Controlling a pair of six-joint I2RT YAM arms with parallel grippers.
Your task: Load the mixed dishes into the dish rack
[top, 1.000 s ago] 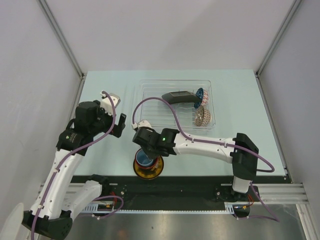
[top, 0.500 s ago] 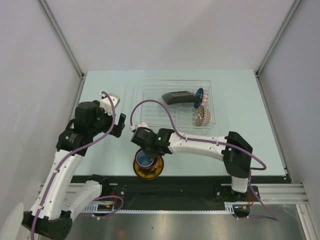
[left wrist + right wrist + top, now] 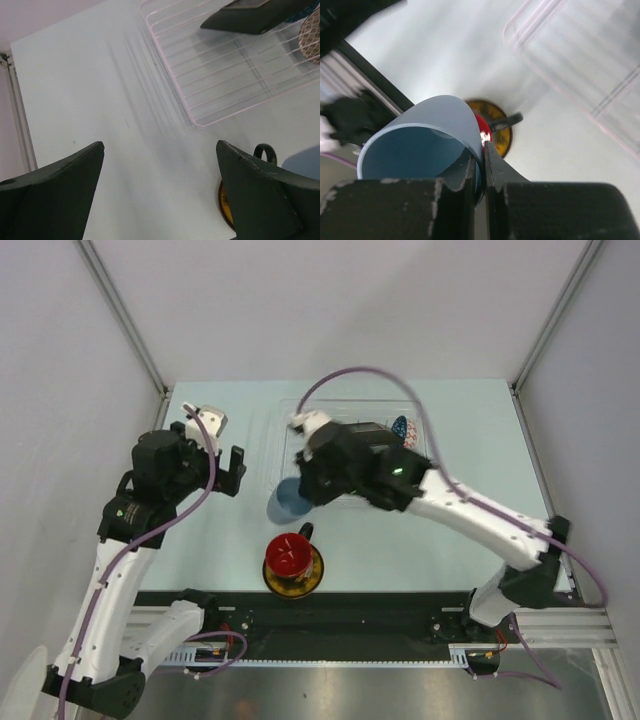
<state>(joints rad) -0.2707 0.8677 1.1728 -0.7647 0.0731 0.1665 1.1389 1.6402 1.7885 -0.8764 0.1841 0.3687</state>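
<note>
Cup, light-blue, pinched at rim by clenched right fingers, presumably for transfer into dish rack; left fingers spread, empty.

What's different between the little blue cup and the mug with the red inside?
The blue cup is plain pale blue with no handle showing; the mug is dark, red inside, with a handle. The cup hangs in the air, tipped, its rim pinched in the right claw; the mug stands upright on a yellow saucer. Shared: neither is in the rack yet.
</note>
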